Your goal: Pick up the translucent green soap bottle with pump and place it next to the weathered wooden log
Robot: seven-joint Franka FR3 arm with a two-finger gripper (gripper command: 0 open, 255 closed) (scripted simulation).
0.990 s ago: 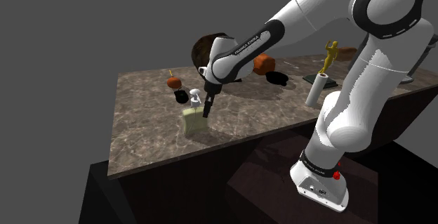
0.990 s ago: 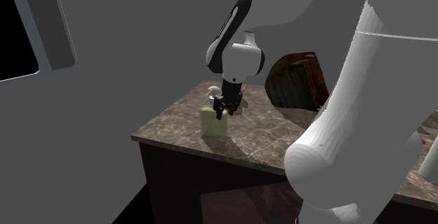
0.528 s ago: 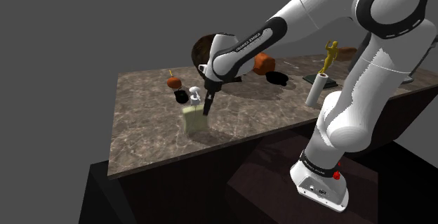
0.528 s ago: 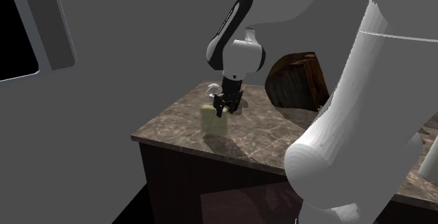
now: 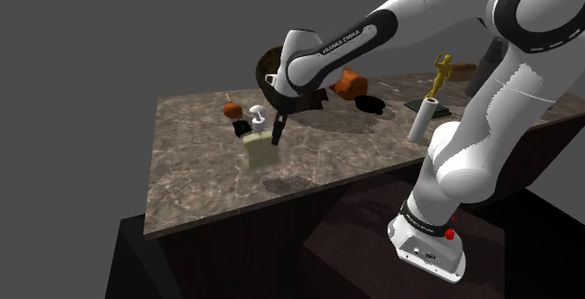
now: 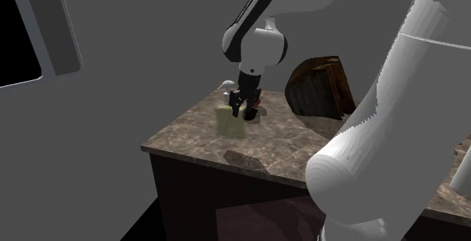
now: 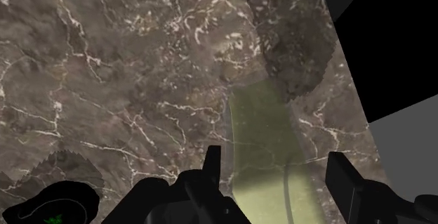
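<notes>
The pale green translucent soap bottle [image 5: 259, 150] with a white pump [image 5: 255, 113] hangs clear of the marble counter [image 5: 187, 180], its shadow lying on the stone below. My black gripper [image 5: 275, 135] is shut on its upper part, coming down from above. In the second exterior view the bottle [image 6: 230, 122] hangs under the gripper [image 6: 242, 109] near the counter's left corner. In the wrist view the green body [image 7: 263, 145] sits between my fingers [image 7: 211, 165]. The dark brown log [image 6: 321, 85] stands at the counter's back; the arm partly covers the log [image 5: 268, 63] in the shoulder view.
Behind the bottle sit a small red-brown fruit with a stem [image 5: 232, 110] and a black cup [image 5: 242, 128]. Farther along the shoulder view's right are an orange-brown lump [image 5: 352, 83], a black bowl [image 5: 372, 103], a white roll [image 5: 421, 119] and a gold statuette [image 5: 441, 70].
The gripper has risen with the bottle clasped in it. The bottle stood on the counter a second ago and now hangs above it.
</notes>
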